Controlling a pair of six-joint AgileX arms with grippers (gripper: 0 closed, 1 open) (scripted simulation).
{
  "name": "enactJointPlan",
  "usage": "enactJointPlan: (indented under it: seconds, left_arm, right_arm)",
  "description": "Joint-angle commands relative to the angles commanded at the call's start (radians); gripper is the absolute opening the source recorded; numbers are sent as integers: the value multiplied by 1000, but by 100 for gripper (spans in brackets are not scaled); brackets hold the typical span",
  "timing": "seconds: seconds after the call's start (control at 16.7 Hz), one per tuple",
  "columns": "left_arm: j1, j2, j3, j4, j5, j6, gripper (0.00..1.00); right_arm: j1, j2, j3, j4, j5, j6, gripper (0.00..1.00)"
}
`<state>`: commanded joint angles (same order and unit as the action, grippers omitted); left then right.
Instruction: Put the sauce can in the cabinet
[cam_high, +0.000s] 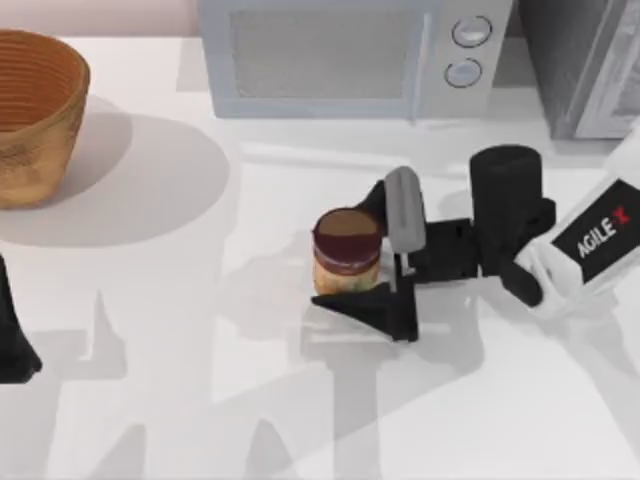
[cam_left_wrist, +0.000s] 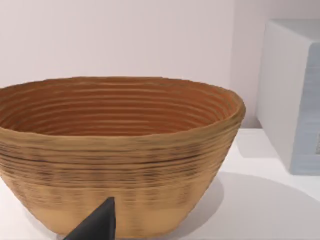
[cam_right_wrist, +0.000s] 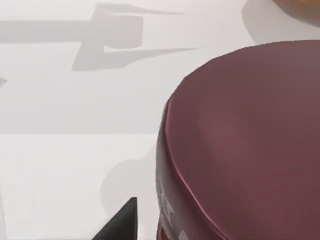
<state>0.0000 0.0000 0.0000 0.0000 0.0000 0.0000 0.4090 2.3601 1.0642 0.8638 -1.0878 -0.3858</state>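
Right gripper (cam_high: 362, 255), fingers spread wide, bracketed the sauce can (cam_high: 347, 252) at mid-table, one finger behind it and one in front, neither visibly pressing the label. The can stood upright on the white table (cam_high: 200, 380), crossed by long arm shadows. Behind stood a white microwave (cam_high: 350, 55); the grey cabinet (cam_high: 585, 65) filled the far right corner, a woven basket (cam_high: 35, 110) the far left. The left arm (cam_high: 12, 335) sat parked at the left edge, before a pale pink wall (cam_left_wrist: 115, 35).

Your black two-finger right gripper (cam_high: 362, 250) reaches in from the table's right, fingers spread wide, while your left arm (cam_high: 14, 335) sits parked at the left edge.
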Motion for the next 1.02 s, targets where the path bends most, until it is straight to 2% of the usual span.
enactJointPlan:
  seconds: [0.54,1.02]
  left_arm:
    - [0,0,0,0,0,0,100]
    - [0,0,0,0,0,0,100]
  right_arm:
    - [0,0,0,0,0,0,2]
    - [0,0,0,0,0,0,0]
